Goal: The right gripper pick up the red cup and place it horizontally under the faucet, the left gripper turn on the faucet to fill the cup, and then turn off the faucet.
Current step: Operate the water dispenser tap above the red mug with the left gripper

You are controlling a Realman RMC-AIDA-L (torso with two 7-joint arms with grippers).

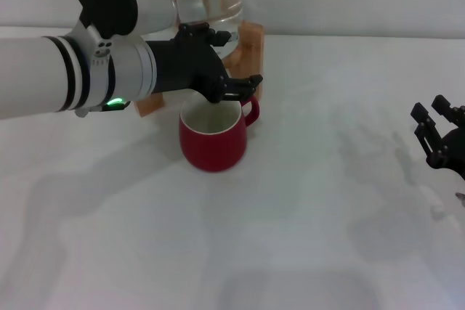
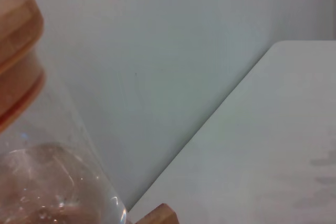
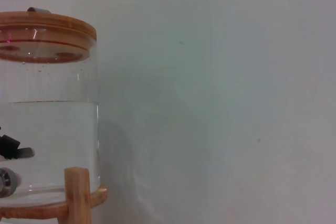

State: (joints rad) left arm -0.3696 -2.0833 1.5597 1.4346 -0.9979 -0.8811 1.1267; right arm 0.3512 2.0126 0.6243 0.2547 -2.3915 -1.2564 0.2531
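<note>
- Table [image 1: 327,237]: white, broad surface, fills most of the head view; a pale wall stands behind it.
- Left arm [image 1: 43,81]: white with black bands and a green light, reaches in from the left across the back of the table.
- Jug [image 3: 47,129]: clear, partly filled with water, at the back of the table behind the left gripper; largely hidden by the arm in the head view.
- Lid [image 3: 44,35]: round, wooden, closes the jug's top.
- Stand [image 3: 79,195]: wooden, carries the jug; an upright post shows at the jug's side.
- Cup [image 1: 214,134]: red outside, white inside, upright on the table just in front of the jug, mouth up, small handle turned to the right. Nothing grips it.
- Left gripper [image 1: 236,88]: black claw, directly above the cup's back rim, at the jug's front where the faucet sits. Its fingers are spread.
- Right gripper [image 1: 436,136]: black claw at the right edge of the table, well apart from the cup; fingers spread, holding nothing.
- Faucet [image 3: 6,181]: only a small chrome part shows low on the jug in the right wrist view; hidden by the left gripper in the head view.
</note>
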